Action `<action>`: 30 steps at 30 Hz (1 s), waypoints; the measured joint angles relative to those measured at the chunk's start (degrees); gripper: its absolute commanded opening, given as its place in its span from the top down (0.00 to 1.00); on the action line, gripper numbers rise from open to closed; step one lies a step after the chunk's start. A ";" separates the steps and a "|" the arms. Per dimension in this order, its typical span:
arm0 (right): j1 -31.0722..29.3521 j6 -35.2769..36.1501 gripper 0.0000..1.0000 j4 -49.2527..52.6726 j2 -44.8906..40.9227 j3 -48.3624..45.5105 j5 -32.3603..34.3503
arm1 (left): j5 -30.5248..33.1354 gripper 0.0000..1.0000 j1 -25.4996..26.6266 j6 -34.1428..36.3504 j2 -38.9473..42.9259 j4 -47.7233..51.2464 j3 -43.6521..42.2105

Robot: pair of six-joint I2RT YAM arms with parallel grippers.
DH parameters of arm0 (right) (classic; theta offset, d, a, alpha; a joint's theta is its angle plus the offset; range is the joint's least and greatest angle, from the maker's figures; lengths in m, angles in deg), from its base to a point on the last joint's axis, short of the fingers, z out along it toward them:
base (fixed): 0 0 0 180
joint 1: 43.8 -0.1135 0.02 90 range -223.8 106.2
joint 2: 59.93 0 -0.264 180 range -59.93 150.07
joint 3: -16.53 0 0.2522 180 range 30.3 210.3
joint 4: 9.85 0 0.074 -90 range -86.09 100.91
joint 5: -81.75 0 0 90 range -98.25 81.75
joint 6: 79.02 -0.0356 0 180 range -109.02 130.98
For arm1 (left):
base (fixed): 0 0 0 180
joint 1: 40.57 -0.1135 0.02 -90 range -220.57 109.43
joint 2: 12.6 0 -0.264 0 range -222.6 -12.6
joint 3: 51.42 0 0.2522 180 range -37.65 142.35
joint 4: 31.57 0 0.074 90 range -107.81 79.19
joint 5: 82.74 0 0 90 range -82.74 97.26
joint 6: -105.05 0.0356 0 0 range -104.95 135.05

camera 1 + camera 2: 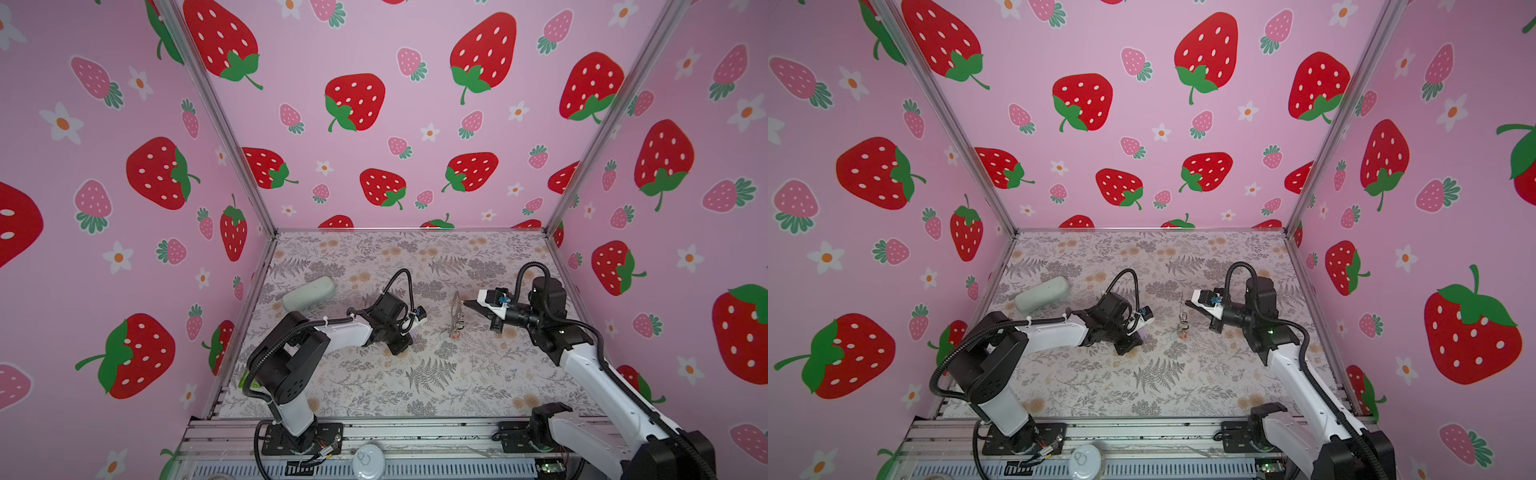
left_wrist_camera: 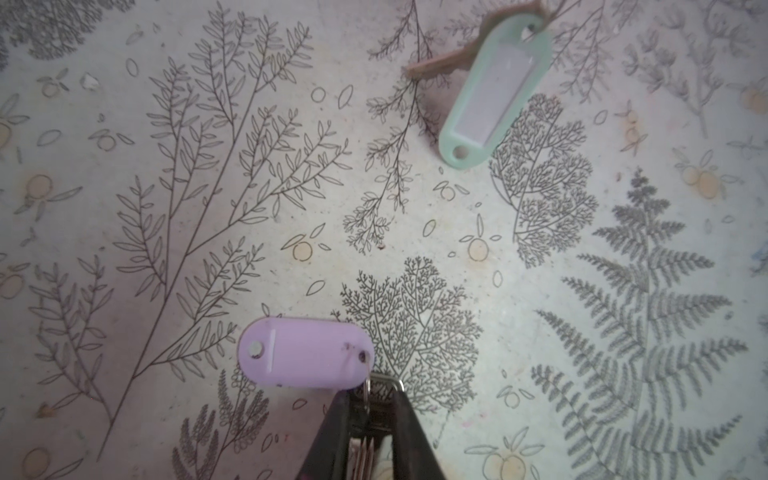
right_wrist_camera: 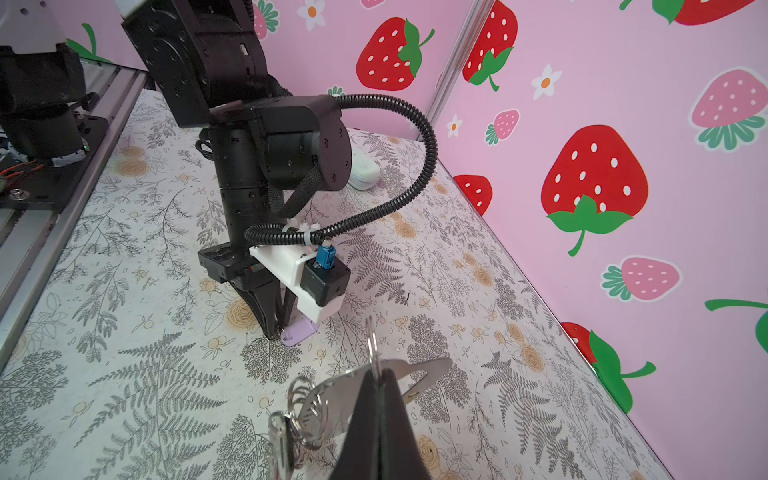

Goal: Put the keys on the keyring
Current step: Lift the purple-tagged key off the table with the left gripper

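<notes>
In the left wrist view a key with a lilac tag (image 2: 305,353) lies on the floral table. My left gripper (image 2: 372,395) points down at it, jaws a little apart, with the key's metal head (image 2: 386,383) between the tips; whether they press on it does not show. A second key with a pale green tag (image 2: 494,91) lies farther off. My right gripper (image 3: 379,372) is shut on the keyring (image 3: 372,340), holding it above the table with its strap (image 3: 419,370) and coiled rings. Both top views show the keyring (image 1: 456,309) (image 1: 1182,309) dangling from the right gripper (image 1: 464,302) (image 1: 1187,303).
A pale grey-green oblong case (image 1: 308,293) (image 1: 1042,294) lies at the back left of the table. Pink strawberry walls close in three sides. The arm bases stand on a metal rail (image 1: 415,432) at the front edge.
</notes>
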 measured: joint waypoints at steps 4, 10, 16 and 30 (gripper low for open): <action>0.00 -0.02 1.00 0.02 0.00 0.00 -0.02 | 0.59 0.75 0.42 0.09 0.00 -0.22 0.00; 0.00 -0.13 1.00 0.00 0.00 0.00 -0.04 | 1.55 0.77 0.61 0.09 -0.09 -0.59 0.00; 0.00 -0.13 1.00 0.00 0.00 0.00 -0.04 | 2.45 0.79 0.61 0.04 -0.33 -1.03 0.00; 0.00 -0.17 1.00 -0.02 0.00 0.00 -0.20 | 2.43 0.80 0.66 -0.15 -0.83 -2.40 0.00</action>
